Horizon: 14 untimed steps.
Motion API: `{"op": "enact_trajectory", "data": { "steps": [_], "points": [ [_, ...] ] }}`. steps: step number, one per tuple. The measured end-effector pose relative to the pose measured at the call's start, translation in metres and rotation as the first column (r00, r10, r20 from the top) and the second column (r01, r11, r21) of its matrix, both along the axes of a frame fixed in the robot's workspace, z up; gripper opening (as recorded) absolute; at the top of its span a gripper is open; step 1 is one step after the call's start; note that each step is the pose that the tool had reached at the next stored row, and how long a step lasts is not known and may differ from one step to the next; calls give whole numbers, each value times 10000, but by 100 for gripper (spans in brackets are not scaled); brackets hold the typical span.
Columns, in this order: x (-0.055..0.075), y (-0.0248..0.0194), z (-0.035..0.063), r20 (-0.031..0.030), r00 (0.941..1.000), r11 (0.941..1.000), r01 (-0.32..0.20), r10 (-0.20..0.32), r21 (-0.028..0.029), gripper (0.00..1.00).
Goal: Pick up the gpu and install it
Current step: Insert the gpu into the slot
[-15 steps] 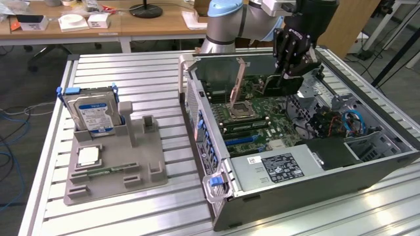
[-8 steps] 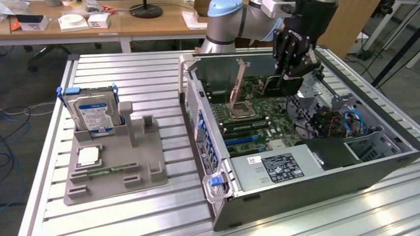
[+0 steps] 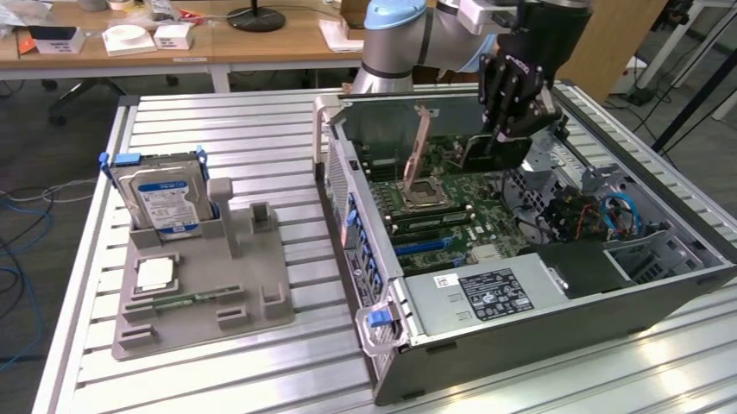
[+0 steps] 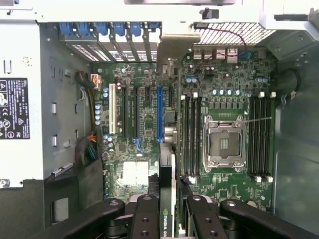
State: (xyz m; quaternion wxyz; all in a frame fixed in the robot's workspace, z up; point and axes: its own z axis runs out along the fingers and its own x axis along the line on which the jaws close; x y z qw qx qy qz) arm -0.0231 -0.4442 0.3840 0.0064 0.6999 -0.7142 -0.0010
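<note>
The gpu (image 4: 167, 199) edge-on between the fingers (image 4: 144, 219), its near end out of frame.

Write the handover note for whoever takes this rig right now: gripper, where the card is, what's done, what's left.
Gripper: shut on the graphics card.
Card: held on edge over the motherboard inside the open computer case; it looks roughly in line with the long blue slot.
Done: card picked up and brought over the case.
Left: card not yet seated in a slot.
Also there: hard drive standing in the gray holder on the exterior view's left.
</note>
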Motion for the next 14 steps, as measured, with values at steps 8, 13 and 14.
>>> {"op": "enact_trajectory", "data": {
  "steps": [8, 13, 14],
  "points": [
    [0, 0, -54, 109, 9999, 10000, -1, 2, -7, 26],
    [-1, 0, -71, 109, 9999, 10000, -1, 1, -10, 26],
    [-1, 0, -75, 109, 9999, 10000, -1, 1, -11, 26]
  ]
}}
